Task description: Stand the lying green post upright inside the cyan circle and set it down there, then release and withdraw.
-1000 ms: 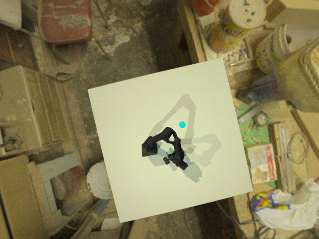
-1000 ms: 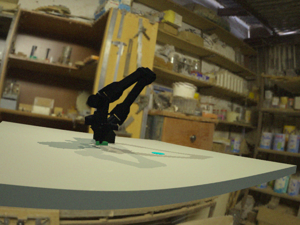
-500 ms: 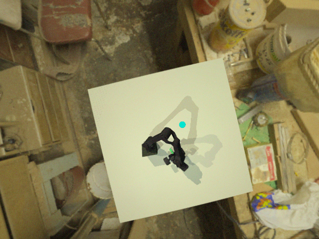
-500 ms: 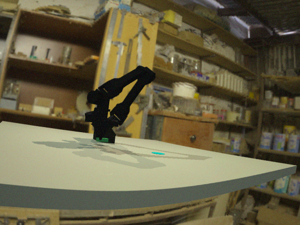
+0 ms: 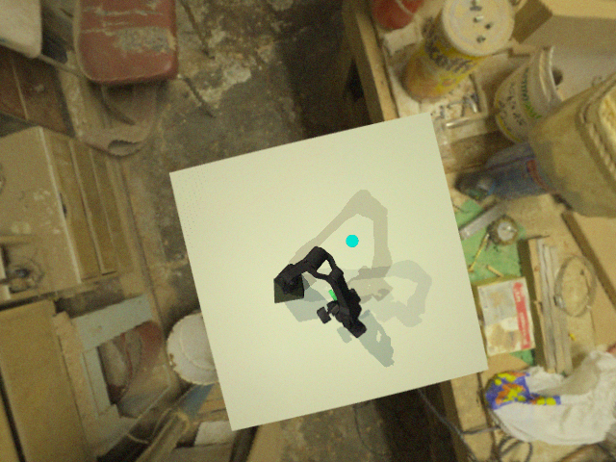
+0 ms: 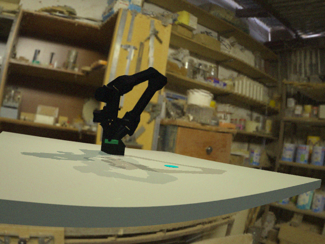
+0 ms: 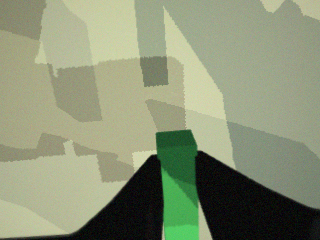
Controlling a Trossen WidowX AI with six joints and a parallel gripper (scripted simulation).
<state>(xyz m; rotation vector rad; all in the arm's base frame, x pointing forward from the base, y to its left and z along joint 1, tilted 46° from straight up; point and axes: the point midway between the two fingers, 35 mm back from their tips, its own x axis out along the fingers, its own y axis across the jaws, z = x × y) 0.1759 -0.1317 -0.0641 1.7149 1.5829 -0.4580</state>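
arm [image 5: 337, 280] [image 6: 135, 80]: was folded, rose from the base, bent over at the top
base [image 5: 282, 296] [image 6: 120, 151]: stood upright
elbow [image 5: 317, 257] [image 6: 158, 79]: was the highest joint, sharply bent
wrist [image 5: 355, 325] [image 6: 102, 93]: sat lower than the elbow, turned down
gripper [image 5: 334, 299] [image 6: 111, 139] [image 7: 176, 161]: pointed downward, closed on a held item
fingers: stood close together, one on each side, a narrow gap between
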